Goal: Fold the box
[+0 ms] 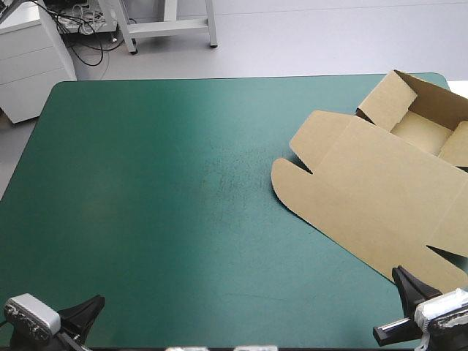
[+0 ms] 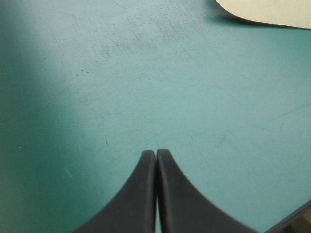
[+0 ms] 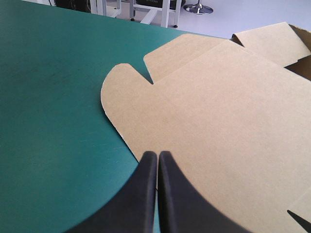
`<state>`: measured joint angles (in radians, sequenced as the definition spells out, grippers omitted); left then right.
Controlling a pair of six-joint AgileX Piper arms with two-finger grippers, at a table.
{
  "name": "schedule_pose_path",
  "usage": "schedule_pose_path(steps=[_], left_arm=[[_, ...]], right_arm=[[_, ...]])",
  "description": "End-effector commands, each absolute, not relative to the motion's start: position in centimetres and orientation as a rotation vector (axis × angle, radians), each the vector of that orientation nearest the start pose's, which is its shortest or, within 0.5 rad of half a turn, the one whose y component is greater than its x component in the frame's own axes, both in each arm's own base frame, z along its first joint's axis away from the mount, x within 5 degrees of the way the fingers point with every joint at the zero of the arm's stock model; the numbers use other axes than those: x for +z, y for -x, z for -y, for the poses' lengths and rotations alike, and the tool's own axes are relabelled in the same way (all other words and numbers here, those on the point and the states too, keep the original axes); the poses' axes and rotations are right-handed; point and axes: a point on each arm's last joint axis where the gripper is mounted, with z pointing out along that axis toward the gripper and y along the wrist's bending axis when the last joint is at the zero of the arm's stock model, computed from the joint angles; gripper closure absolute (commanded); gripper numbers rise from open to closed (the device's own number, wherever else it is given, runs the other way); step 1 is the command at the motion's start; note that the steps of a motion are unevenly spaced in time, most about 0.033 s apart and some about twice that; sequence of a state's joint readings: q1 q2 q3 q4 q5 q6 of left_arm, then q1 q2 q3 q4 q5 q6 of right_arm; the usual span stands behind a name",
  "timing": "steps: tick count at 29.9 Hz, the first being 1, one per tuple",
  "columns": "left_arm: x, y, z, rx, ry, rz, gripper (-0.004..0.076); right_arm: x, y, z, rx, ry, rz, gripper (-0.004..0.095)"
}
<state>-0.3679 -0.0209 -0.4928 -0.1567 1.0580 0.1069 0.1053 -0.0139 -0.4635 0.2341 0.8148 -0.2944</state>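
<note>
The brown box lies at the table's right side as an open tray with raised walls at the far right and its wide lid flat toward the front. My right gripper sits at the front right corner, shut, its tip at the lid's near edge with nothing held. My left gripper rests at the front left corner, shut and empty, over bare teal-green cover. A corner of the lid shows far ahead of it.
The teal-green table stretches bare across its left and middle. A white cabinet and a metal frame stand on the floor beyond the far edge.
</note>
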Motion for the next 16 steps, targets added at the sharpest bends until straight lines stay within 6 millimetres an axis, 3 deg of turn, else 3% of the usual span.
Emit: schedule_pose_path(steps=[1,9,16], left_arm=[[28.8,1.3,0.9,-0.378,-0.462,-1.874,0.0756],[27.5,1.2,0.8,-0.34,-0.487,-1.963,0.0756],[27.6,1.2,0.8,-0.348,-0.473,-1.965,0.0756]], right_arm=[[29.6,0.1,-1.5,0.131,0.311,-1.681,0.0916],[29.3,-0.3,-1.4,0.137,0.285,-1.677,0.0916],[29.3,-0.3,-1.3,0.133,0.262,-1.684,0.0916]])
